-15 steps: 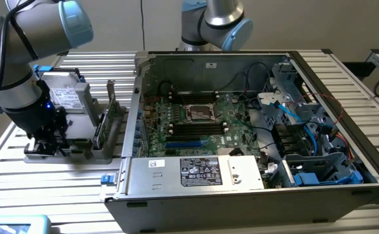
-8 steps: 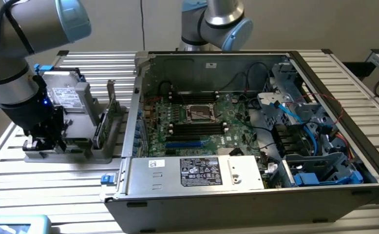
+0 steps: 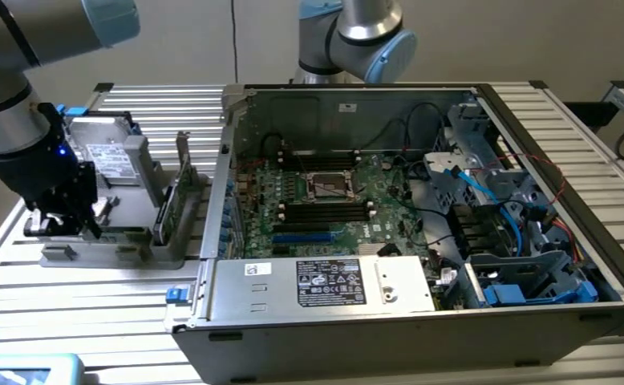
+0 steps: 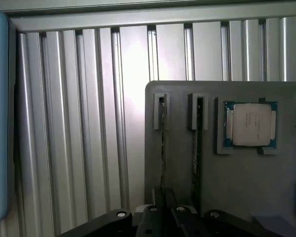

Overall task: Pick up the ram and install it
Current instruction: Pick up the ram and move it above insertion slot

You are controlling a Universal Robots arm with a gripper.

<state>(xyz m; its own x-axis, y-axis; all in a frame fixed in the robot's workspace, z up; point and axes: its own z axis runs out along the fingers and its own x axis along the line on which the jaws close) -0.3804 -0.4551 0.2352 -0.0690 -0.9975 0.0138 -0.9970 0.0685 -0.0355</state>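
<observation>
Closest to the wrist camera, the end effector [image 4: 164, 198] pinches nearly shut on the ram [image 4: 163, 143], which is held edgewise above its grey holder [image 4: 237, 182] on the bench [image 4: 89, 148]; the grasp looks made, and lifting further calls for a straight pull.

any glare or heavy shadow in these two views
exterior view: even room light, the computer case shaded inside, the gripper dark against the grey holder; wrist view: bright glare on the table slats, soft sheen on the cpu lid, the ram in shadow above its slot
</observation>
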